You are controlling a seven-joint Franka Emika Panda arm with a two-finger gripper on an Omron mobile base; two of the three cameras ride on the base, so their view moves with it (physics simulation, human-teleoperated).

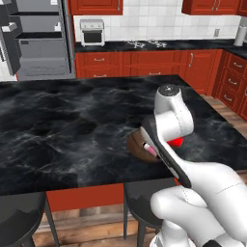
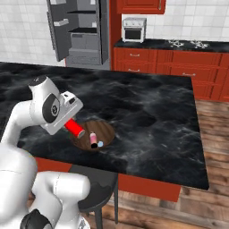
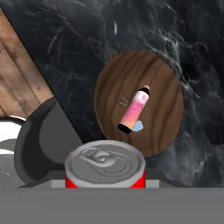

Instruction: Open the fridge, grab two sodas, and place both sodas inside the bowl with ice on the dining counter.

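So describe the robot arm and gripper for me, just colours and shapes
The arm is glossy white, built of fat rounded segments with thin dotted seam lines. Its joints are dark: a grey round cap tops the elbow, and a black band runs along one link. In the right base view the wrist has a grey disc on its side and a white boxy hand. No cables are visible, but there is a small logo mark on the round cap.

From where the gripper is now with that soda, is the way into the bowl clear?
Probably yes. The gripper holds the soda just beside the bowl, above the dining counter. Inside the bowl lie a pink, bottle-shaped object and the ice, with bare wood around them.
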